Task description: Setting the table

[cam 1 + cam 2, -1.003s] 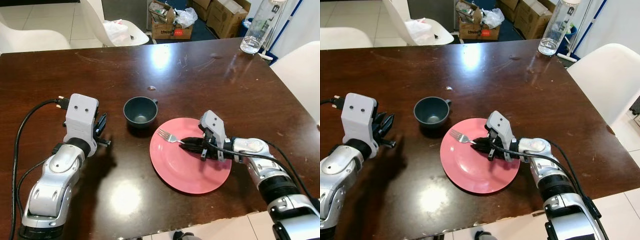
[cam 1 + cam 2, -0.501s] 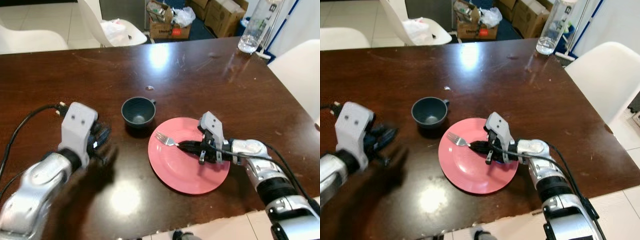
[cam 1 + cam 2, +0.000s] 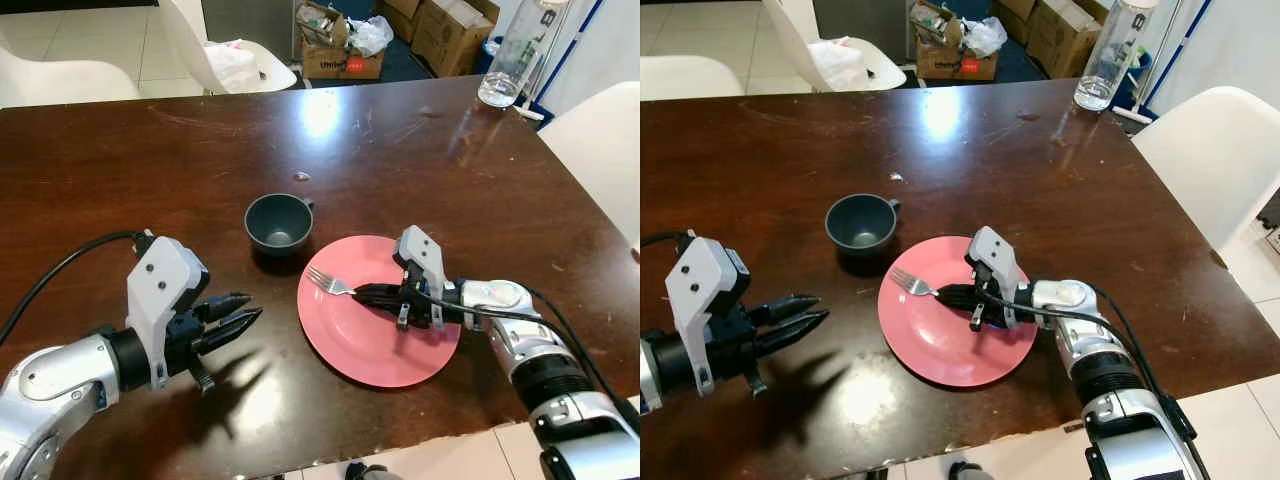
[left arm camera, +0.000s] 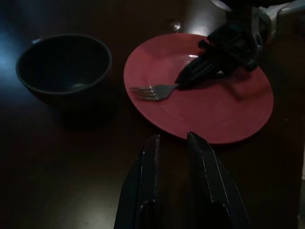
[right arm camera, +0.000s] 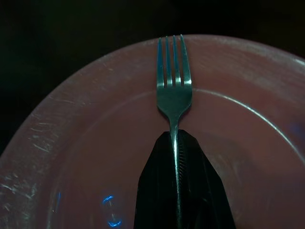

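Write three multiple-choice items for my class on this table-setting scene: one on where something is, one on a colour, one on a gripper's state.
1. Where is the dark round cup?
A. On the round pink plate
B. On the brown wooden table, beside the plate's far left rim
C. In the left gripper

2. What colour is the round plate?
A. Pink
B. White
C. Blue

3. What is the right gripper doing?
A. Hanging open beside the table
B. Shut on the cup
C. Shut on the silver metal fork over the plate

Answers:
1 B: the cup stands on the table, apart from the plate.
2 A: both eye views show it pink.
3 C: the right wrist view shows the black fingers closed on the fork's handle, tines above the plate.
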{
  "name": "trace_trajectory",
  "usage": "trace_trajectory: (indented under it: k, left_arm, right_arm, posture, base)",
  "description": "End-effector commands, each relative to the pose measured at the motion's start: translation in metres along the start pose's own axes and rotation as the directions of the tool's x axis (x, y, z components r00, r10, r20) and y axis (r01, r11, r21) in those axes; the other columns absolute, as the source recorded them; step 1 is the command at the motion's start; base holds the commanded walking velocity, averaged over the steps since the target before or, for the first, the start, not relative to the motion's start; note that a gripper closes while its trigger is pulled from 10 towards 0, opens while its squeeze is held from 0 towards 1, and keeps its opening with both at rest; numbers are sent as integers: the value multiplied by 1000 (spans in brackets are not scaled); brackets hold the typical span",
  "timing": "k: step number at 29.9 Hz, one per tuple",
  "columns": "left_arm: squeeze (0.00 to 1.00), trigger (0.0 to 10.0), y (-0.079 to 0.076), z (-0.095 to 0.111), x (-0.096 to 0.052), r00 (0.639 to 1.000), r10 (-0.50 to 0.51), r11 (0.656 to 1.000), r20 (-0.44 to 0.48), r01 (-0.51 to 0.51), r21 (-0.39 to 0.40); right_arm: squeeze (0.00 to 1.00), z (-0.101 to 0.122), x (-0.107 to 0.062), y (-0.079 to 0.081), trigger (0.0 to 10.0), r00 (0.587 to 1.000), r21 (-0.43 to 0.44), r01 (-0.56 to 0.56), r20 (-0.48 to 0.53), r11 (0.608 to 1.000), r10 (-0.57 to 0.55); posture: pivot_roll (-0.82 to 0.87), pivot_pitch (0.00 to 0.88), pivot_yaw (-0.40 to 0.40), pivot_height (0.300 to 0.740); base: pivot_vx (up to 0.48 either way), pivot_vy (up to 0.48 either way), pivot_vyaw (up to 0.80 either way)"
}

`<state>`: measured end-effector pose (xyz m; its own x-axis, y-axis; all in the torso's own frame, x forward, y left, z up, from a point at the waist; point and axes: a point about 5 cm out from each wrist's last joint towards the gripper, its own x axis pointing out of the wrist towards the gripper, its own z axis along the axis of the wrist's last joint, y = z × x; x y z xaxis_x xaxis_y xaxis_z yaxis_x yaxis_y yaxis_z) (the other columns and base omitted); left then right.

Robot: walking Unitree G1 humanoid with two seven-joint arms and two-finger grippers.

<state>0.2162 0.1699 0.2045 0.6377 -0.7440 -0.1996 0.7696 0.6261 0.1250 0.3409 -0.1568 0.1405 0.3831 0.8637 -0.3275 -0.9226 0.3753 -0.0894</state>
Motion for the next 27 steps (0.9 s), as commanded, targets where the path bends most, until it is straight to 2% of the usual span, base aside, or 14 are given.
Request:
trace_trajectory:
  k: [1, 6, 10, 12, 14, 16, 18, 19, 20, 21, 23, 25, 27]
  left_arm:
    - [0, 10000, -8, 0, -4, 998, -67, 998, -13, 67, -14]
    - [0, 10000, -13, 5, -8, 992, -129, 991, -7, 129, -36]
    - [0, 10000, -13, 7, -10, 991, -137, 990, -1, 137, -33]
    - [0, 10000, -9, 16, -8, 991, -124, 991, 53, 126, -46]
    - [0, 10000, -9, 18, -6, 990, -120, 991, 70, 124, -50]
    - [0, 10000, -6, 24, 1, 988, -63, 993, 139, 75, -89]
    - [0, 10000, -4, 25, 4, 988, -37, 994, 152, 53, -97]
    - [0, 10000, 2, 21, 8, 984, 71, 990, 162, -50, -130]
    - [0, 10000, 2, 21, 8, 984, 71, 990, 162, -50, -130]
    - [0, 10000, 11, 13, 13, 961, 230, 961, 151, -200, -190]
    - [0, 10000, 19, 4, 18, 917, 382, 906, 116, -347, -242]
    - [0, 10000, 22, -3, 21, 887, 453, 871, 89, -419, -255]
    - [0, 10000, 27, -14, 25, 822, 567, 797, 45, -534, -284]
  right_arm:
    - [0, 1, -2, 3, 0, 1000, 10, -15, 22, 1000, 14]
    - [0, 10, -1, 3, 0, 998, -17, -13, 54, 1000, 14]
    - [0, 18, -3, 2, 0, 997, -36, 4, 81, 999, -1]
    - [0, 36, -7, 3, 0, 987, -63, 42, 158, 997, -32]
    - [0, 41, -9, 4, 0, 983, -70, 54, 181, 996, -41]
    - [0, 60, -13, 9, 0, 948, -82, 172, 285, 982, -143]
    - [0, 64, -14, 11, 0, 935, -82, 204, 313, 976, -169]
    - [0, 69, -14, 16, 3765, 896, -78, 305, 361, 949, -259]
    - [0, 69, -14, 16, 3765, 896, -78, 305, 361, 949, -259]
    - [0, 71, -13, 26, 10000, 845, -51, 393, 414, 918, -338]
    - [0, 68, -10, 34, 10000, 775, 47, 476, 450, 878, -444]
    - [0, 65, -9, 38, 10000, 727, 109, 523, 460, 845, -510]
    - [0, 59, -4, 48, 10000, 660, 183, 586, 457, 789, -596]
  posture:
    - [71, 132, 49, 740]
    - [64, 133, 47, 740]
    - [61, 134, 46, 740]
    - [46, 136, 39, 740]
    - [44, 135, 38, 740]
    - [33, 133, 34, 740]
    - [32, 133, 36, 740]
    - [25, 129, 46, 740]
    - [25, 129, 46, 740]
    - [20, 122, 47, 740]
    - [20, 121, 43, 740]
    - [17, 117, 39, 740]
    - [9, 109, 31, 740]
  base:
    - [0, 0, 0]
    - [0, 0, 0]
    - [0, 0, 0]
    - [0, 0, 0]
    - [0, 0, 0]
    - [0, 0, 0]
    - [0, 0, 0]
    - [0, 0, 0]
    - [0, 0, 0]
    - [0, 0, 0]
    - [0, 0, 0]
    - [0, 0, 0]
    - [0, 0, 0]
